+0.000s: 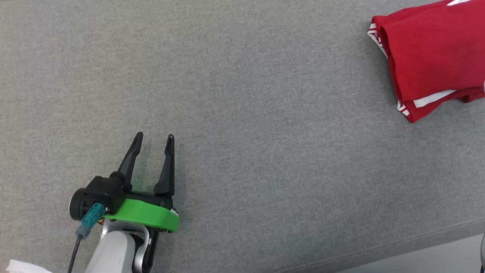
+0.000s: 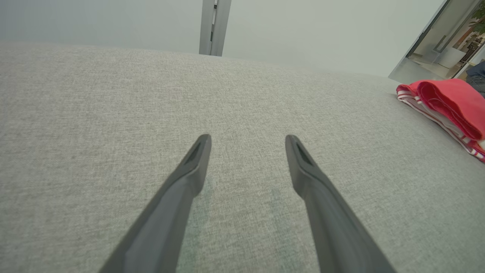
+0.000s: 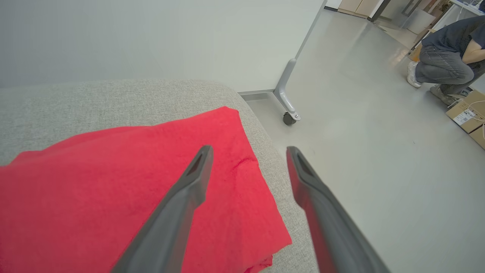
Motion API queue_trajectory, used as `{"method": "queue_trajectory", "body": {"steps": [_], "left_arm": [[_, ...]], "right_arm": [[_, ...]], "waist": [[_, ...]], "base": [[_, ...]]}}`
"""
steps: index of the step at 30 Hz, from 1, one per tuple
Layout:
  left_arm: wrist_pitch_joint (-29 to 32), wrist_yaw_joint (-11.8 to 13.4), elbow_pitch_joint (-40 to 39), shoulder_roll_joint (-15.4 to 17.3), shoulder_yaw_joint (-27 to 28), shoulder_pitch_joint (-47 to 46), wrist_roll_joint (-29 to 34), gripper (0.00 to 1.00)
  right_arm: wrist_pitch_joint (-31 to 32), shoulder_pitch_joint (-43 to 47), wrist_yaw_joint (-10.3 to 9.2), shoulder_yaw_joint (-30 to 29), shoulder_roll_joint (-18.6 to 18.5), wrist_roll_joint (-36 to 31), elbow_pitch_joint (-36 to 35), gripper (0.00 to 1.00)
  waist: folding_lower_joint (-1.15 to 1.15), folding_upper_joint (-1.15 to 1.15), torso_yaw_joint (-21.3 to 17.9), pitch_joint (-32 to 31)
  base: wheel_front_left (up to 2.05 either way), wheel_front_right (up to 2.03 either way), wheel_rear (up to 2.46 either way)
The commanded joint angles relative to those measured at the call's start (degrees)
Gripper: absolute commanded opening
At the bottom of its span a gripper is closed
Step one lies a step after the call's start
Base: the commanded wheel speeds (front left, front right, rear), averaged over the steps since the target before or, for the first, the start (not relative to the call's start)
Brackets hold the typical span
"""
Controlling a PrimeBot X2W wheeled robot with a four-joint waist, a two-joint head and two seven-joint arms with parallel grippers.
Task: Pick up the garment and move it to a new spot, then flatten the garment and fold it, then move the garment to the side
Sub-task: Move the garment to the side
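The garment is red with white stripes and lies folded at the far right of the grey cushioned surface. It reaches the surface's right edge in the right wrist view as the garment. My right gripper hangs above that edge, open, with nothing between its fingers. My left gripper stands open over bare fabric at the lower left, far from the garment. The left wrist view shows the left gripper with the garment at the far right.
The surface's front edge runs along the lower right of the head view. Beyond the right edge lies pale floor with a wheeled stand leg. A person crouches by cardboard boxes farther off.
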Motion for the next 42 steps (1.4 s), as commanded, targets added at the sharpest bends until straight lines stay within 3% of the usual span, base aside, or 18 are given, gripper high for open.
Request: {"method": "queue_trajectory", "body": {"steps": [1,13,26,42], "left_arm": [[0.00,-0.20,0.14,0.40,0.05,0.55,0.28,1.00],[0.00,-0.20,0.77,0.61,1.02,2.40,-0.15,1.00],[0.00,0.28,2.46,-0.96,7.55,5.19,-0.81,1.00],[0.00,0.47,3.10,-3.19,11.09,13.08,-2.05,1.00]], "right_arm": [[-0.99,0.43,-0.10,-0.08,0.47,-0.44,0.42,1.00],[-10.24,0.06,-0.10,7.16,4.14,0.37,3.88,1.00],[-15.56,8.02,-0.10,16.89,10.83,6.62,3.08,1.00],[-15.73,35.45,-0.10,27.62,12.26,21.58,-20.62,1.00]], "waist": [[0.00,0.00,-0.26,-0.94],[0.00,0.00,0.55,-8.99],[0.00,0.00,5.69,-18.05],[0.00,0.00,8.76,-21.01]], "base": [[0.00,0.00,0.00],[0.00,0.00,0.00],[0.00,0.00,0.00],[0.00,0.00,0.00]]}}
